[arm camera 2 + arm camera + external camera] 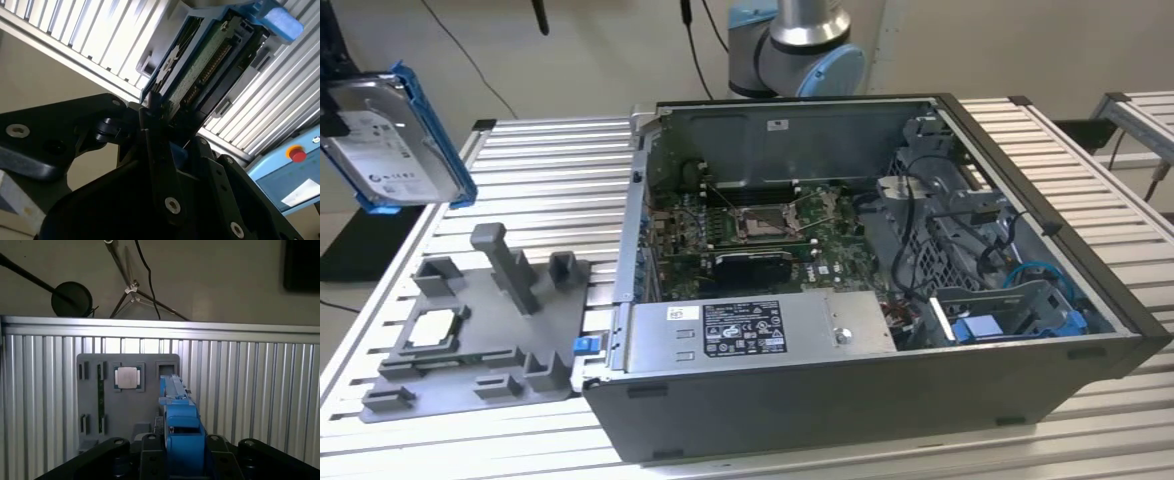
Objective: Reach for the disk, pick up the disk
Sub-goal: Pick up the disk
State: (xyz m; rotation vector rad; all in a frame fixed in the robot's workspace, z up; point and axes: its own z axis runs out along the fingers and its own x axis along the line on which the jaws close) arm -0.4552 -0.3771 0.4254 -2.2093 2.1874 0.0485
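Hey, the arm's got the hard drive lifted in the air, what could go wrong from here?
1. The gripper is shut on one end of the disk, and most of the drive sticks out past the fingers. It might pivot or slip out.
2. In the first wrist view the grey holder with the square chip lies beneath the drive, so a drop could strike them.

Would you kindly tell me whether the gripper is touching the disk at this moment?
Touching. In the first wrist view the gripper clamps the disk, whose blue edge sits pressed between both fingers with no gap.
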